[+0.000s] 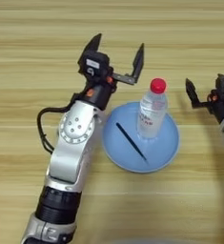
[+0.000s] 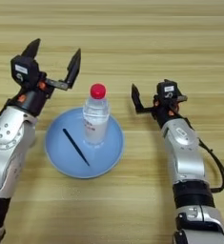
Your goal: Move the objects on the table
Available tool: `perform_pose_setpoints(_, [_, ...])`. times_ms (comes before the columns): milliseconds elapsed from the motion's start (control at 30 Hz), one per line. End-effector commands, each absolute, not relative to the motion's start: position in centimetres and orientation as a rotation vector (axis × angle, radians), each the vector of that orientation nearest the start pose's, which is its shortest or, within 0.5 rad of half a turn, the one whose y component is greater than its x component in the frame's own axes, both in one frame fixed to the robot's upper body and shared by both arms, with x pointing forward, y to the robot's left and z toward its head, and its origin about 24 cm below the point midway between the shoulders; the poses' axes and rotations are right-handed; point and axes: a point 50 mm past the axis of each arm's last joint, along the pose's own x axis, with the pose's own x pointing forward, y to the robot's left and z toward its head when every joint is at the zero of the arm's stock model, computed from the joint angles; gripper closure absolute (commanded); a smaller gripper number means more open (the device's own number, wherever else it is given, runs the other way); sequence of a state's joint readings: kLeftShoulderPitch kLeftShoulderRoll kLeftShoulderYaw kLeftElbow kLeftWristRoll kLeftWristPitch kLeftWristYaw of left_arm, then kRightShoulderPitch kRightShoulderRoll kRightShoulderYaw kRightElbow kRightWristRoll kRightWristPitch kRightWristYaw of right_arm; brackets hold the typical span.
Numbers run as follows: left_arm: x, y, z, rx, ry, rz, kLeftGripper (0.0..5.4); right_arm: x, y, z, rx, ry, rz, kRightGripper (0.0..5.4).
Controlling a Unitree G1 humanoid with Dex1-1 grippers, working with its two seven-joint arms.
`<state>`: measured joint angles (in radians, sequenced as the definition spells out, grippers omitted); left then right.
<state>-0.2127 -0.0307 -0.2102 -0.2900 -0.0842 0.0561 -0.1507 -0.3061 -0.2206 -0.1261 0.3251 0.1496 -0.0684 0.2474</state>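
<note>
Left eye view gives you the light wooden table (image 1: pixel 32 28) with its horizontal plank grain filling the frame. On it, near the middle, you have a round pale blue plate (image 1: pixel 161 152). Your left arm, silver with a black wrist, reaches up from the lower left, and its left gripper (image 1: pixel 117 56) hangs over bare table just behind the plate's far left rim, its two black fingers spread wide and holding nothing. Your right arm comes in from the lower right; the right gripper (image 2: pixel 149 97) sits just right of the plate, and its fingers are spread wide. A small clear plastic water bottle with a red cap (image 1: pixel 152 110) stands upright on the plate. Left of the bottle, a thin black stick (image 1: pixel 131 141) lies diagonally across the plate.
</note>
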Motion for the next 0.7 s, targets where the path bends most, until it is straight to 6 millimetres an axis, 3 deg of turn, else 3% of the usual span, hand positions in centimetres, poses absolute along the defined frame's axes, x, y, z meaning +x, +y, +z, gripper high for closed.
perform_pose_setpoints(33, [25.3,5.9,15.3,-0.085,-0.417,-0.528,0.00,31.0,-19.8,6.7,-0.045,-0.053,0.146,0.03])
perform_pose_setpoints(700, [25.2,2.9,10.7,0.023,-0.278,-0.686,0.00,30.9,-19.4,6.8,-0.044,-0.056,0.150,0.03])
